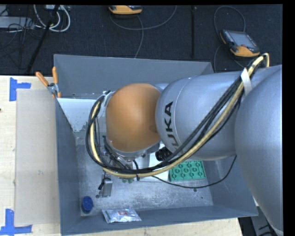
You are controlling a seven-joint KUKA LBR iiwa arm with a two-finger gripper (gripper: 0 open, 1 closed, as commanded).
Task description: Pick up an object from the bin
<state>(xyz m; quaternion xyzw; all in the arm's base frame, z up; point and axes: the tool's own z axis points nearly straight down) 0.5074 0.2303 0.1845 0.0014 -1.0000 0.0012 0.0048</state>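
Dark floor [184, 37] strewn with loose cables [59, 19].

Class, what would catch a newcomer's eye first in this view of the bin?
The big grey arm with its orange wrist cover spreads across the bin from the right. A green studded block peeks out beneath it. A small blue round thing and a clear packet lie at the lower left.

A dark floor [175, 37] spans the top, strewn with loose cables [59, 19]. An orange-and-black handheld device [239, 44], possibly a control pendant, lies upper right; a second orange device [125, 8] touches the top edge.
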